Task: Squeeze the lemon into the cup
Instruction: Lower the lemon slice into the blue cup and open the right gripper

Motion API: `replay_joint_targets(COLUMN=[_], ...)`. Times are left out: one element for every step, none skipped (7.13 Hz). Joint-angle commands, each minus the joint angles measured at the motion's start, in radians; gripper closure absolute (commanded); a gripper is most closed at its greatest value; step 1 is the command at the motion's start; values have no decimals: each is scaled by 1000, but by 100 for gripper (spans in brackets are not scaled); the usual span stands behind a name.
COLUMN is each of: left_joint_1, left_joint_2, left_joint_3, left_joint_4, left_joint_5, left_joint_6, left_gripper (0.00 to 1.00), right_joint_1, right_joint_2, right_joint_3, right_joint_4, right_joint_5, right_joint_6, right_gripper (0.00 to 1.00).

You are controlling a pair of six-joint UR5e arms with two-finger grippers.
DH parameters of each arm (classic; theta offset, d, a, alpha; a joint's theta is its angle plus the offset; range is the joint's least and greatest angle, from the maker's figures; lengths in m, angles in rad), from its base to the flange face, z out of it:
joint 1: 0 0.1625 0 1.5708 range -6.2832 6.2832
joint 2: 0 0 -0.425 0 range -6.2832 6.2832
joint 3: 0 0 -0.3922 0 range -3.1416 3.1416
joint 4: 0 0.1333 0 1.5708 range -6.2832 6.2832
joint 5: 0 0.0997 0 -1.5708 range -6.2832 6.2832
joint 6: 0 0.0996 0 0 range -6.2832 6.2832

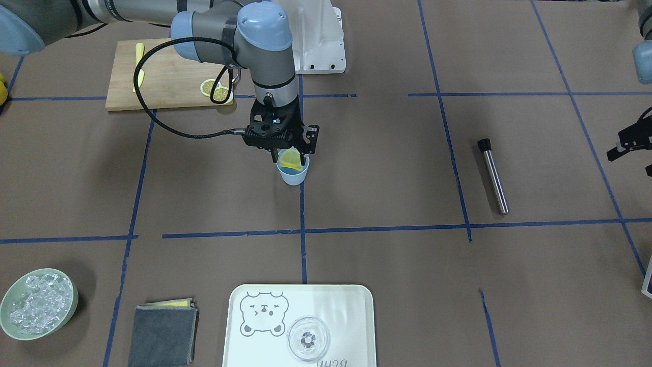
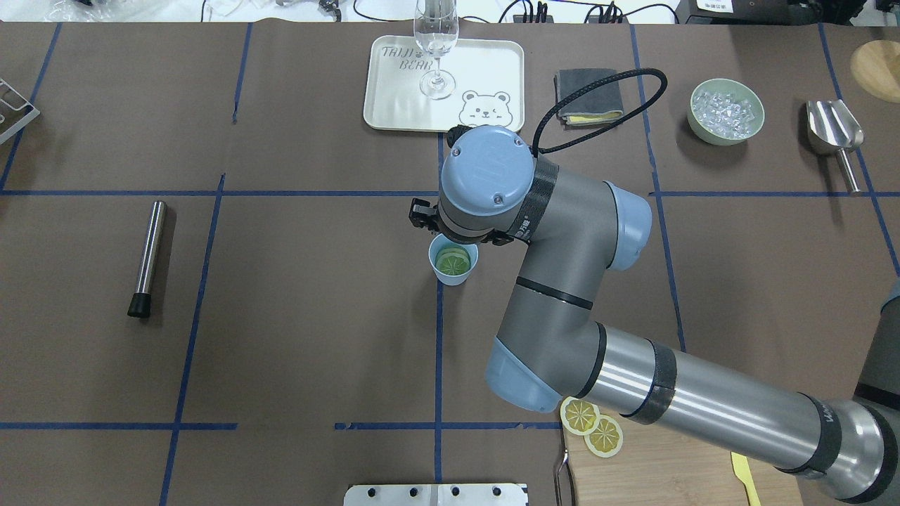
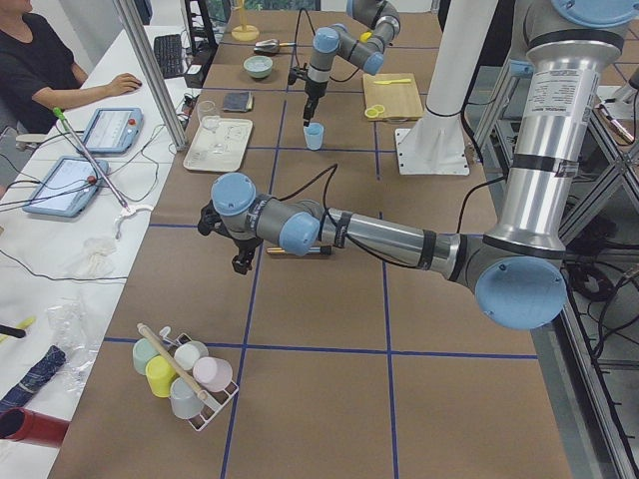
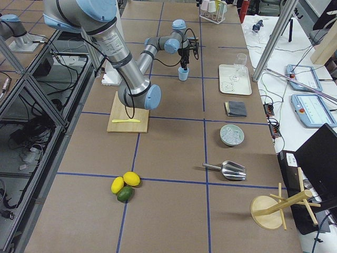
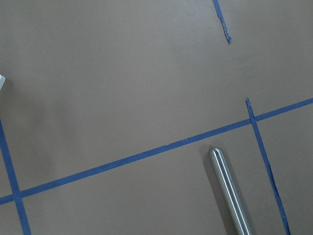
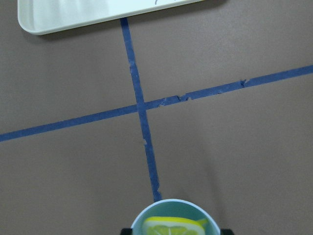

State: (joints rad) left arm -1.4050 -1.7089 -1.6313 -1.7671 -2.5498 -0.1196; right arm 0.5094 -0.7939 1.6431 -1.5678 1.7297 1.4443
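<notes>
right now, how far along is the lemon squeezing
Done: one lemon slice is at the cup's mouth, not on the board. In hand: the right pincer hangs right over it, opening. Left: squeezing unconfirmed, no juice shows.

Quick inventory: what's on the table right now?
cup: 1, light blue, table centre
lemon slice: 1, yellow, at cup's mouth
cutting board: 1, wood, robot's right
spare slices: 2, yellow, on board
knife: 1, yellow, on board
steel rod: 1, silver, robot's left
tray: 1, white, far side
glass: 1, clear, on tray
cloth: 1, grey, beside tray
ice bowl: 1, pale green, beside cloth
scoop: 1, steel, past bowl
whole citrus: 3, yellow and green, right end
right pincer: opening over lemon slice
left pincer: near rod, state unclear
</notes>
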Motion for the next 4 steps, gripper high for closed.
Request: replay_joint_targets(left_joint_1=[0, 0, 3, 23], left_joint_2=[0, 0, -9, -11], left_joint_3=[-1, -2, -5, -9], left_joint_4=[0, 0, -3, -55], left_joint_5=[-1, -1, 12, 28], left_joint_6=[0, -2, -97, -212], left_gripper=[0, 0, 0, 0], right_joint_1=[-3, -2, 23, 67], right_joint_2=[-7, -8, -69, -168], right_joint_3=[6, 21, 106, 218], right_joint_4=[2, 2, -5, -6], right_joint_5=[1, 40, 88, 121], right_joint_6=[1, -1, -10, -16], right_gripper=[27, 26, 0, 0])
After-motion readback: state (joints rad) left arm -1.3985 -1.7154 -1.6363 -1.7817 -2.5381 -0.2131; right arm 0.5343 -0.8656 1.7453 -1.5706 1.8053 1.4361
